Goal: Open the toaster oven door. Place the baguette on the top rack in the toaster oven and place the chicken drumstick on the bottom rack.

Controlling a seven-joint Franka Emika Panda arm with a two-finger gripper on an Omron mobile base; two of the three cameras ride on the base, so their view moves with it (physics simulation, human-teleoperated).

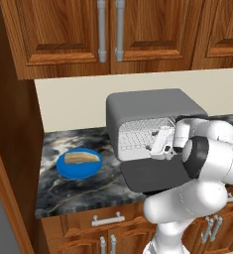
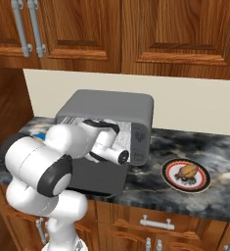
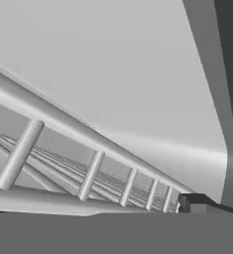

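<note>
A: Count first. One toaster oven (image 1: 155,106) on the marble counter (image 1: 78,191), its toaster oven door (image 1: 155,174) dropped flat toward the counter's front edge. Wire shelves show in the mouth; from the left base view I make out a grid, but can't separate the top rack from the bottom rack there.

B: In the hand view, one rack (image 3: 83,149) up close: a thick front rail with cross bars, thinner wires running back. Which of the two, can't tell.

A: Food?

B: One baguette (image 1: 81,157) on one blue plate (image 1: 71,169), left of the oven, well apart from it. One chicken drumstick (image 2: 189,171) on one red-rimmed plate (image 2: 171,179), right of the oven, near the counter front.

A: Tool?

B: Gripper (image 1: 160,144) at the oven mouth, above the lowered door, jaws spread wide, nothing between them.

A: Room to move?

B: Bare counter in front of the blue plate. The open door fills the space before the oven; the arm crosses over it. Cabinets (image 1: 108,30) hang above.
</note>
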